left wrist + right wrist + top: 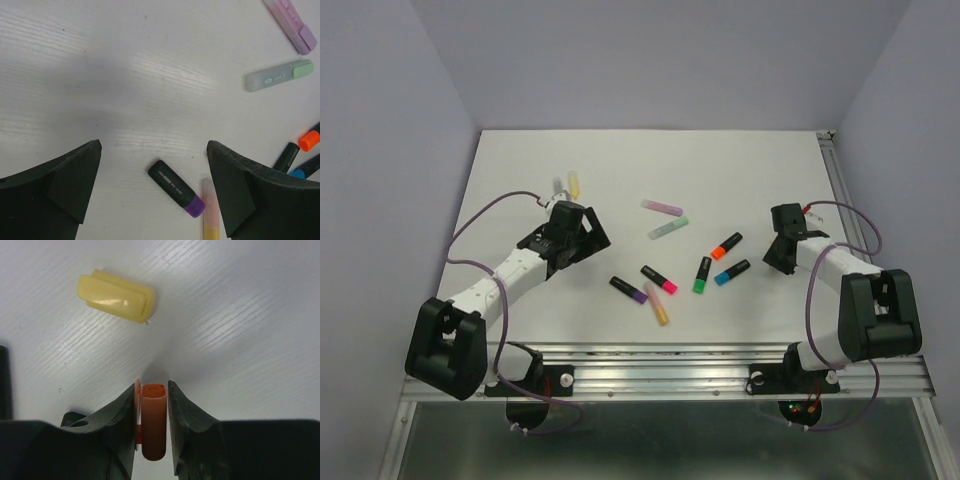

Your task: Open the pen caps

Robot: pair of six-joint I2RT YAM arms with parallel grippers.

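Note:
My left gripper (pixel 154 144) is open above the table, with nothing between its fingers. Below it lies a black pen (pixel 172 185) with a purple cap (pixel 195 206), beside a pastel orange pen (pixel 210 202) with a yellow end. My right gripper (pixel 152 390) is shut on a loose orange cap (pixel 153 422), held close over the table. A loose yellow cap (pixel 116 296) lies just ahead of it. Several capped pens lie mid-table, among them a mint one (pixel 668 229) and a pink one (pixel 662 206).
Two pens, grey (pixel 558 185) and yellow (pixel 573 184), lie just beyond the left arm (pixel 520 265). The right arm (pixel 840 270) stands near the table's right edge. A metal rail (pixel 720 360) runs along the near edge. Walls close in the sides and back.

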